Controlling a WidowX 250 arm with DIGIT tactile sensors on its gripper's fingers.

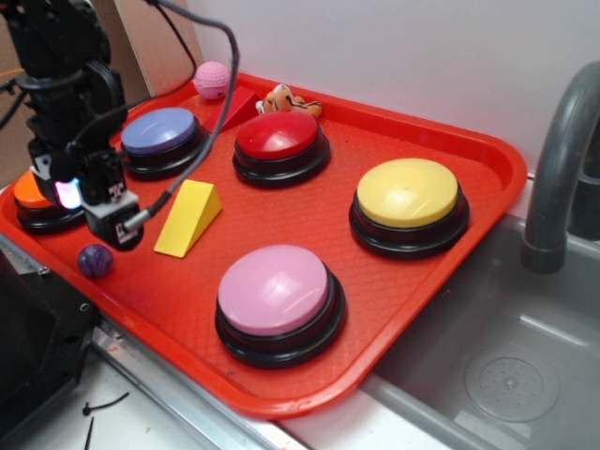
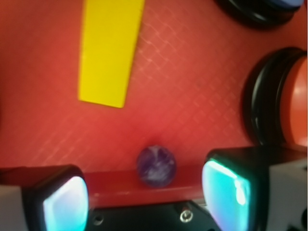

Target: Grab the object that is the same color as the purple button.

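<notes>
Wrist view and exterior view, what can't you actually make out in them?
- Round orange button: exterior view, mostly hidden behind the gripper; wrist view, cut off by the right edge.
- Round periwinkle button: wrist view, cut by the top edge.
- Small orange toy: exterior view, too small to identify.

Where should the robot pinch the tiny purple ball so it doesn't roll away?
Pinch the small purple ball across its widest middle, coming straight down from above. It is round and glossy, so a high pinch would likely squirt it out. It sits against the tray's raised rim, so one finger should go on each side along the rim. The gripper is open and roughly lined up.
</notes>
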